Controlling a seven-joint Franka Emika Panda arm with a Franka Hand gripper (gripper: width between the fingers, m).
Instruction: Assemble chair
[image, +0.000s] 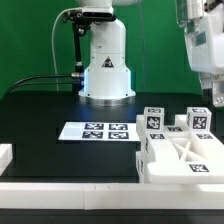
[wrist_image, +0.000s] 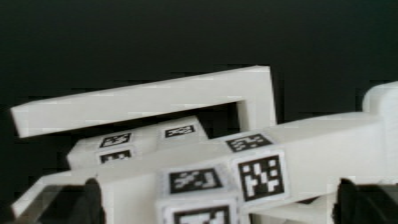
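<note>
A chunky white plastic chair assembly (image: 180, 150) with square black-and-white tags sits on the black table (image: 40, 110) at the exterior view's right, near the flat white marker board (image: 97, 131). The robot's two-finger gripper (wrist_image: 210, 200) hangs over the tagged blocks, jaws spread wide and holding nothing.

Exterior view facing robot base, wrist view close above chair (wrist_image: 214, 150)

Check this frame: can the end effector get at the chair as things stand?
Probably yes. The end effector is open right above the chair, its fingers either side of a tagged part, nothing between them.
</note>
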